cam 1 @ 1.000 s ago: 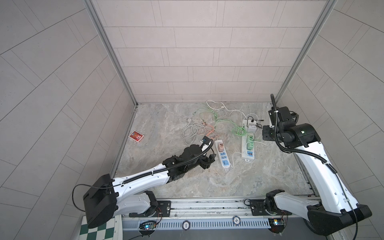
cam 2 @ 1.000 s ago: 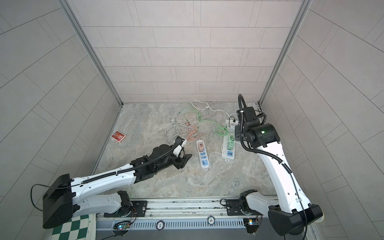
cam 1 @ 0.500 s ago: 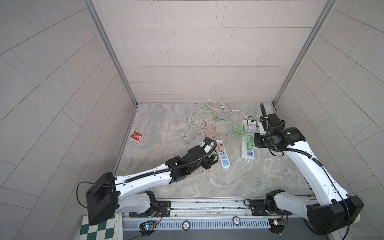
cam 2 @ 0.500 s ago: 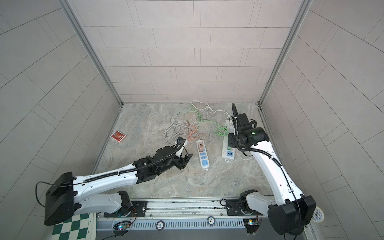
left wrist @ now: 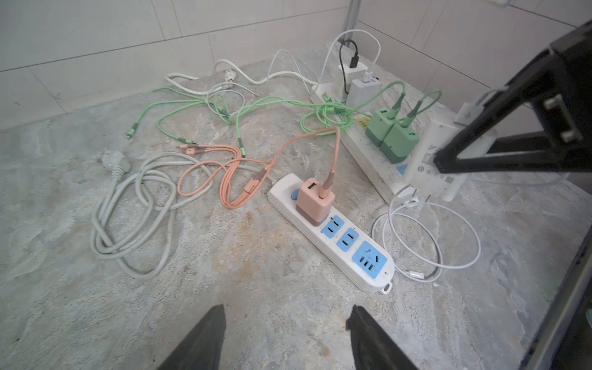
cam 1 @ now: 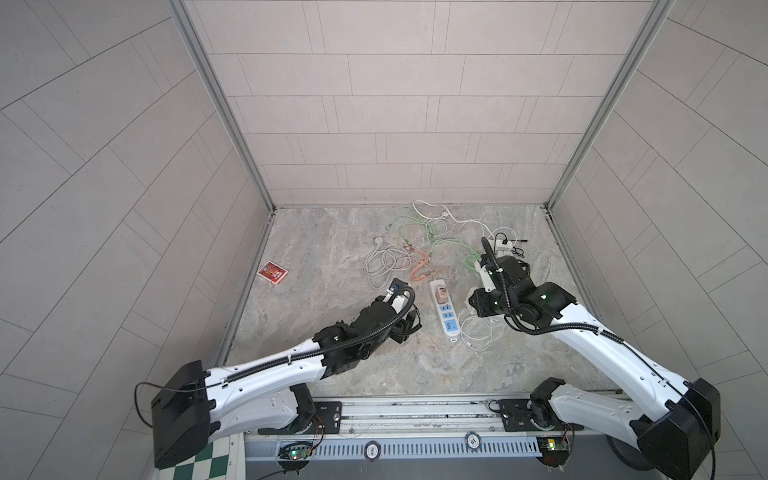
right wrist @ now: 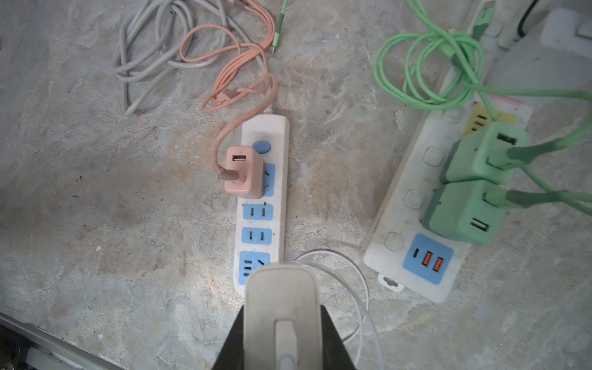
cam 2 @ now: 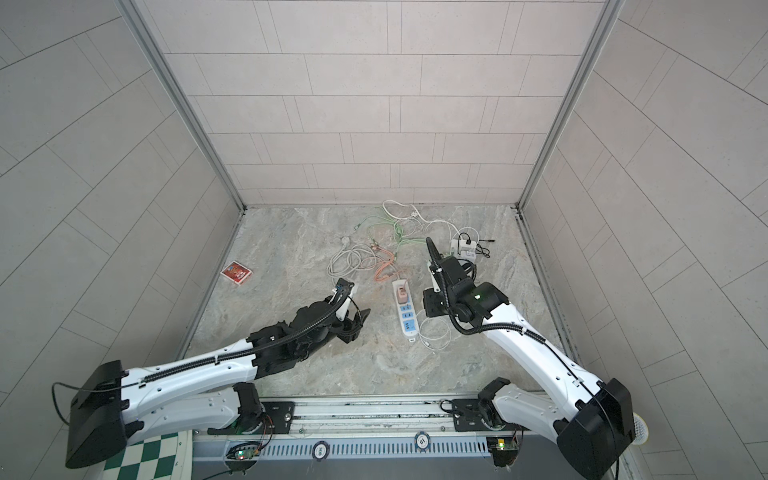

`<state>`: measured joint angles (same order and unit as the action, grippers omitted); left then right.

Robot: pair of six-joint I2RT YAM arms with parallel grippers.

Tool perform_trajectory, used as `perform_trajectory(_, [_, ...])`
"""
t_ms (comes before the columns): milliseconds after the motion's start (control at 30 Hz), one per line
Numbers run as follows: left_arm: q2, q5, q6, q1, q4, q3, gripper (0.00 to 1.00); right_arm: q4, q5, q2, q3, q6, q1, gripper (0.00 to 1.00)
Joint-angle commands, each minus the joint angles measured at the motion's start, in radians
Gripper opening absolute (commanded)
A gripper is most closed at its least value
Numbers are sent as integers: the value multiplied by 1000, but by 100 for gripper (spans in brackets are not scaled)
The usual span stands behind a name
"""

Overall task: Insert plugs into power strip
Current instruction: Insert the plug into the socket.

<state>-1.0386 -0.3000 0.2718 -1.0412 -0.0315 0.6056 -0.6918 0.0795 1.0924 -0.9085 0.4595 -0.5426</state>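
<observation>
White plastic adapter clamped by flat sides in right gripper, above end socket of power strip, far from pink adapter. Light, rigid, smooth shell, so may twist under push. Prongs hidden, prob facing down. Left gripper half-open, empty, nr strip.

**Front rail**: two round discs are mounted here. The number 500 appears on the disc nearer the left arm, and 10 on the disc nearer the right arm. Both are shown in both top views.

**White charger**: lines of small print and a row of round marks are carried on its side, too blurred to be read.

**White cable plug**: what appears to be a forked USB sign is stamped on it.

**Not legible:** the yellow label on the wide power strip and the print on the red card pack.
</observation>
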Motion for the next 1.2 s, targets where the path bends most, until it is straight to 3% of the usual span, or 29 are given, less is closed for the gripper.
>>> perform_trajectory(0, [39,-85,-5,-1,25,-24,69,99,-44,13,46,58,-45,0])
perform_trajectory(300, [85,-141,-28,0,36,-48,71,173,-95,28,85,90,-164,0])
perform_trajectory(1167, [142,-153,-23,0,62,-66,72,363,-70,41,237,167,-197,0])
